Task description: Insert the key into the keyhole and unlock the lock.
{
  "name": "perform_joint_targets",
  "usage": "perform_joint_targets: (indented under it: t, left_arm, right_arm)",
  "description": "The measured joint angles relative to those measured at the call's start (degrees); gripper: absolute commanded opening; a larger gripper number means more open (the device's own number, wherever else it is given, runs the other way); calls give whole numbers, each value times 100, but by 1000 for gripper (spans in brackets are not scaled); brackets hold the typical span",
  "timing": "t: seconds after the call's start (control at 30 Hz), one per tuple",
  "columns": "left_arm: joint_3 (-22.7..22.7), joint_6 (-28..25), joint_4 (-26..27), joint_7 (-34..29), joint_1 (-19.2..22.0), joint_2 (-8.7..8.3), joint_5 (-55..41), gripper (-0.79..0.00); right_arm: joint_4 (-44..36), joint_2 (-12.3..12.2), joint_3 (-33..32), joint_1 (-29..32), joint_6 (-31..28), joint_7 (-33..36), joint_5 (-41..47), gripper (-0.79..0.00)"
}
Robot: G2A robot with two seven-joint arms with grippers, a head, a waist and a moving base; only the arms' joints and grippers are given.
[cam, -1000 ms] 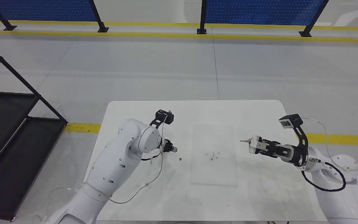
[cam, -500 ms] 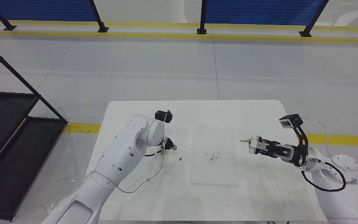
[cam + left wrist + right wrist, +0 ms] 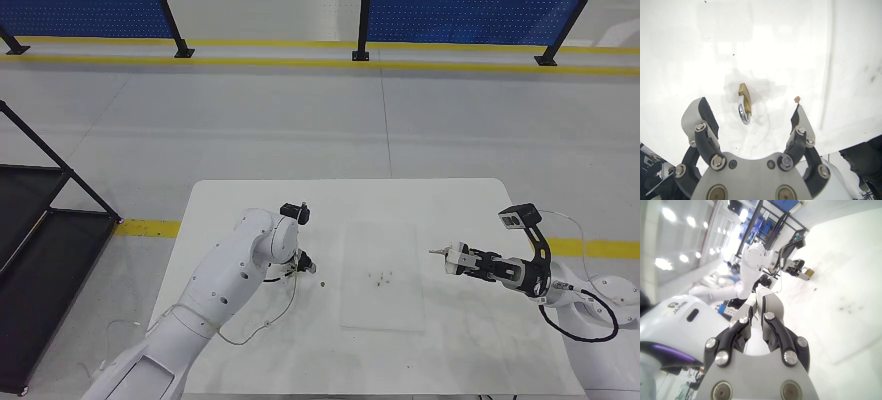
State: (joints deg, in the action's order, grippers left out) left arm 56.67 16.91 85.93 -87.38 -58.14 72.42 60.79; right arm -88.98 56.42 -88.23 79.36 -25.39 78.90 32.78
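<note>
white table (image 3: 696, 47), brass lock (image 3: 745, 95) near spread fingers (image 3: 708, 117) of left gripper (image 3: 750, 103)

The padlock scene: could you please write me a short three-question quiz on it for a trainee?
1. Where is the padlock relative to the left gripper?
2. True or false: the right gripper is wide open.
3. The padlock rests on: A) the table, B) a tray, C) a shelf.
Key: 1. In front of the gap between its open fingers, ungripped. 2. False: it is shut on the key. 3. A.
</note>
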Motion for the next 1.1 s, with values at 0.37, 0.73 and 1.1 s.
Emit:
perform_joint_targets:
  t: [0.37, 0.73, 1.1]
  left_arm:
    - [88, -27, -49, -27, -83, 44, 69, -305]
    - [57, -25, -121, -25, -43, 108, 109, -440]
    - [-34, -4, -310, -3, 25, 182, 137, -646]
  right_arm:
    - [0, 0, 0, 0, 0, 0, 0, -785]
    - [0, 0, 0, 0, 0, 0, 0, -785]
    - [0, 0, 0, 0, 0, 0, 0, -785]
